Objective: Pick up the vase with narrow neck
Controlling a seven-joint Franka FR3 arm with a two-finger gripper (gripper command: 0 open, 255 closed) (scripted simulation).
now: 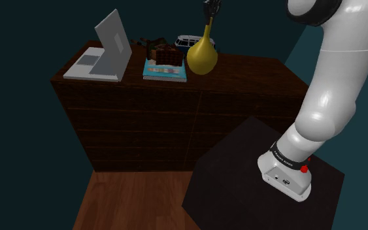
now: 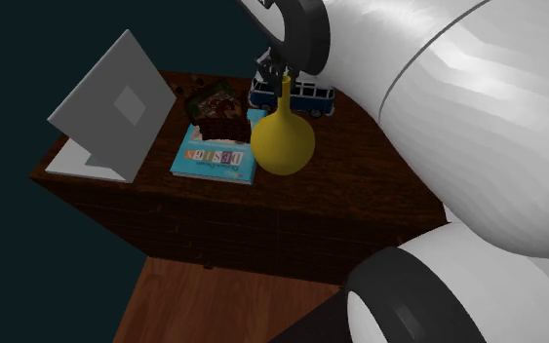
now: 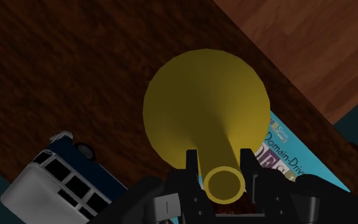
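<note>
Reaching up and to the left in the shoulder view, the white arm [image 1: 336, 98] fills the right side of the frame and runs out past its top edge. Its base sits on a black stand [image 1: 241, 170] at lower right, with wooden floor [image 1: 136, 202] to the stand's left. Behind them a dark wooden dresser [image 1: 176, 124] spans the middle of the picture. On the left of its top an open grey laptop [image 1: 107, 49] stands, screen raised. Just right of the laptop lies a light-blue book [image 1: 165, 73] with a brown boxy item [image 1: 166, 55] on top. The yellow vase [image 1: 202, 57], round-bodied with a long thin neck, hangs upright at upper centre, just right of the book; whether its base touches the dresser top cannot be told. Behind it is parked a blue-and-white toy van [image 1: 187, 43]. At the top edge, the black gripper [image 1: 211, 10] comes down over the vase. In the wrist view its fingers [image 3: 190, 168] are drawn in narrow, clasping the neck just under the rim.
</note>
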